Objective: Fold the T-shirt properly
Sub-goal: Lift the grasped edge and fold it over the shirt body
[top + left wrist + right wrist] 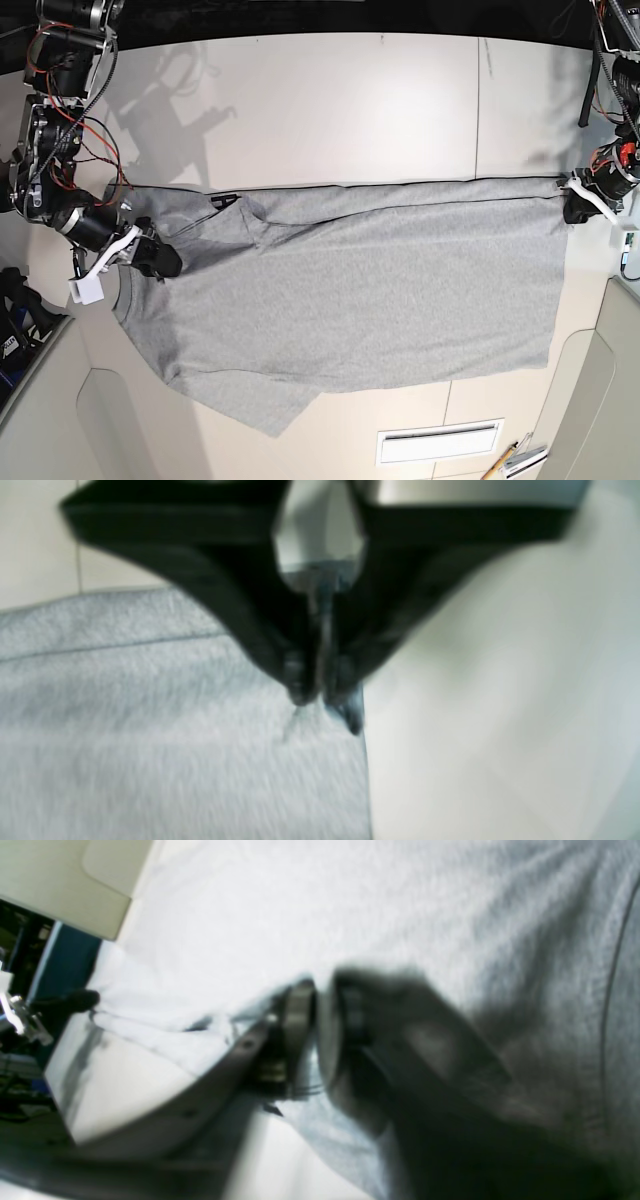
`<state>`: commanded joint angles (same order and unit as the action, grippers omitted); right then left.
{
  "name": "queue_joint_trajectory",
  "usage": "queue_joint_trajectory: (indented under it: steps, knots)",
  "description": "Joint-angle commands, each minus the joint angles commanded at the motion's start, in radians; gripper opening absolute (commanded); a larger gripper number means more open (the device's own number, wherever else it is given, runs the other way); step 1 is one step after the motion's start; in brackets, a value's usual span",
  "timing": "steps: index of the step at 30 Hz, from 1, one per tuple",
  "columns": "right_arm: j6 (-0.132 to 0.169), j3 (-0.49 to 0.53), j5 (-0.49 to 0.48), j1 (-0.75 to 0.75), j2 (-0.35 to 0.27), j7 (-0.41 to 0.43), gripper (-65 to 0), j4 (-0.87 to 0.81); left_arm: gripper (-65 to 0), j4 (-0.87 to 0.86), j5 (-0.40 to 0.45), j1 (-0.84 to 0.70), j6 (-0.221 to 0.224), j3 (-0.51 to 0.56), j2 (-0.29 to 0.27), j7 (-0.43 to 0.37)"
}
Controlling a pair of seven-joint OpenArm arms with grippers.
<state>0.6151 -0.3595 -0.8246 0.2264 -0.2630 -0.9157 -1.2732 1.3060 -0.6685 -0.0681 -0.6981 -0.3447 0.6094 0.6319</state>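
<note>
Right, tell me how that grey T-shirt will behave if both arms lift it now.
The T-shirt will probably sag between the two held points, since it lies limp and creased. It looks light; the left gripper pinches just a corner. The loose sleeve would likely trail from the right gripper.

Looks like a robotics lab: pale paneled tabletop [330, 110], bare red and black wiring [70, 95] along a mounted arm [50, 150], dark clutter beyond.
</note>
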Motion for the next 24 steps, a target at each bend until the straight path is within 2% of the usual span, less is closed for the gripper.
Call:
queue_joint_trajectory:
  steps: [1,2,3,4,7,10,13,15,18,22,24]
  knots:
    - [-0.01,-0.003,0.001,0.0,0.0,-0.042,-29.7,0.0,-39.8,-0.004,-0.003,0.007,0.0,0.0,0.0,0.0]
    - [-0.009,-0.011,-0.029,-0.001,0.0,-0.079,-28.2,-0.005,-32.6,-0.004,-0.012,0.008,0.0,0.0,0.0,0.001]
    - [-0.008,-0.029,-0.071,-0.003,0.0,-0.097,-28.3,-0.013,-28.5,-0.004,-0.029,0.007,0.0,0.0,0.0,0.006]
    - [-0.002,-0.059,-0.082,-0.005,0.001,-0.101,-28.3,-0.025,-28.0,-0.004,-0.056,0.007,0.0,-0.003,0.0,0.029]
    - [-0.002,-0.195,-0.08,-0.006,0.0,-0.134,-28.3,-0.057,-28.1,-0.003,-0.192,0.002,0.0,-0.042,0.0,0.176]
    - [-0.006,-0.319,-0.083,-0.032,-0.014,-0.145,-28.3,-0.058,-28.1,-0.003,-0.256,-0.028,0.0,-0.137,0.0,0.196]
    - [-0.006,-0.375,-0.08,-0.098,-0.029,-0.124,-28.3,-0.058,-28.1,-0.003,-0.264,-0.05,0.0,-0.205,0.0,0.206]
    - [-0.006,-0.386,-0.08,-0.139,-0.039,-0.1,-28.3,-0.058,-28.1,-0.004,-0.28,-0.058,0.0,-0.213,-0.001,0.206]
    - [-0.006,-0.385,-0.067,-0.188,-0.045,-0.051,-28.3,-0.058,-28.0,-0.014,-0.277,-0.069,0.0,-0.213,-0.032,0.206]
    - [-0.009,-0.331,-0.031,-0.207,-0.032,-0.026,-28.3,-0.029,-21.3,-0.127,-0.28,-0.064,0.0,-0.212,-0.076,0.198]
    - [-0.009,-0.287,-0.027,-0.203,-0.022,-0.014,-28.2,-0.008,-21.4,-0.138,-0.286,-0.065,0.0,-0.212,-0.089,0.2]
